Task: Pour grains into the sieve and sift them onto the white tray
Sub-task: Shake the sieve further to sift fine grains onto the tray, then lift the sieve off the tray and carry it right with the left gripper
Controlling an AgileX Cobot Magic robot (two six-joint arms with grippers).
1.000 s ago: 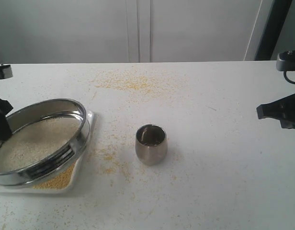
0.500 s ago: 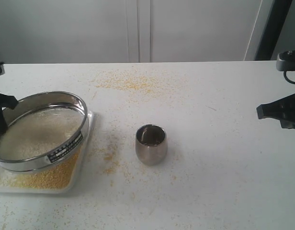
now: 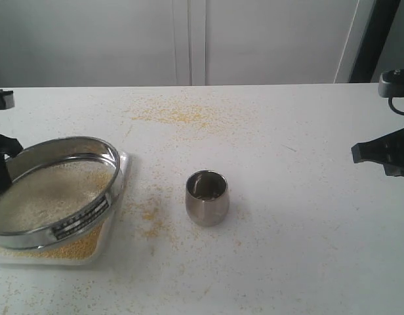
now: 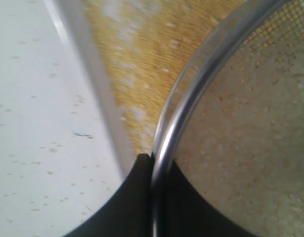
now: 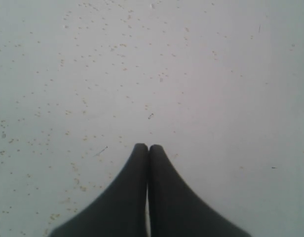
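You can see a small dark label [image 3: 80, 219] on the side of the sieve [image 3: 114, 172], lower left. Its words are too tiny to read.

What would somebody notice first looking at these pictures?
The big sieve at the left of the exterior view, gripped by its rim in the left tool over the tray, with pale grains inside and yellow ones on the tray below. Next, the steel cup standing alone in the middle and a yellow scatter beyond it.
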